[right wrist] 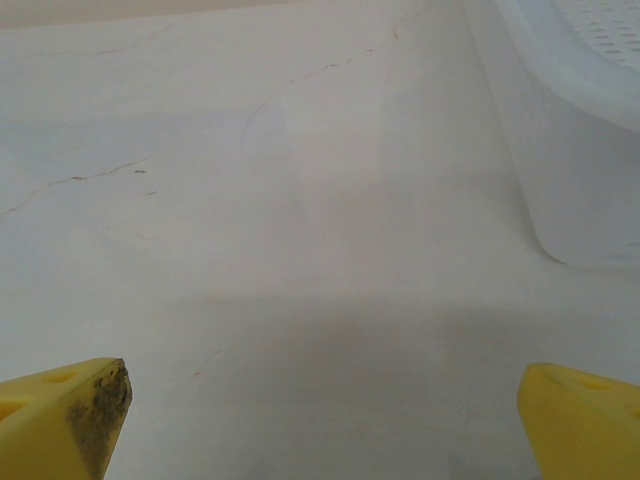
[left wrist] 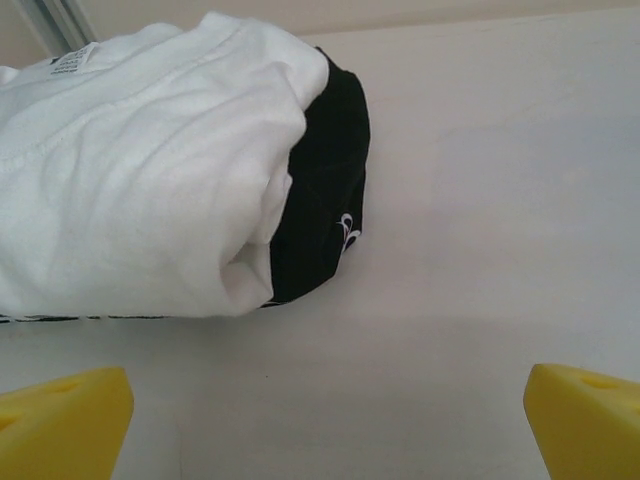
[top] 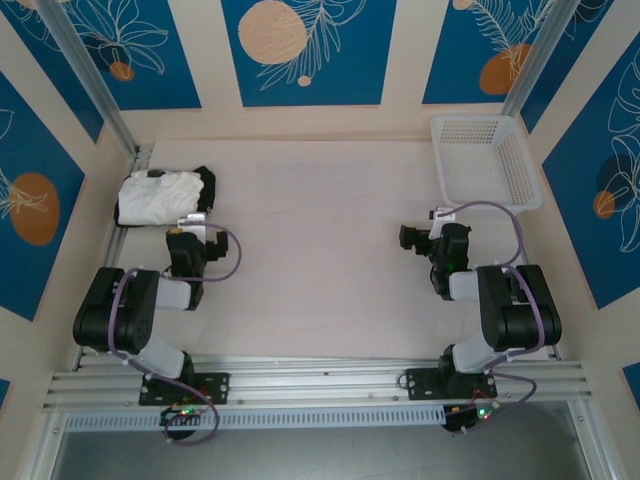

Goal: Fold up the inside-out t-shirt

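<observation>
- The left gripper (left wrist: 325, 420) stood wide open and held nothing, just short of the inside-out t-shirt (left wrist: 140, 170).
- The right gripper (right wrist: 320, 420) was equally wide and empty over the bare table (right wrist: 250, 200), beside the white basket (right wrist: 570, 130).
- The shirt lay bundled at the table's far-left corner, resting on a black garment (left wrist: 325, 180).
- The folding looked essentially finished, so the next move probably called for a clean retreat without snagging the cloth.

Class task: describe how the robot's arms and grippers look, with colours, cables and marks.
The left arm and right arm are black with pale grey segments and lilac cables. The left gripper and right gripper have yellow wedge fingertips; one right fingertip carries dark grime.
</observation>
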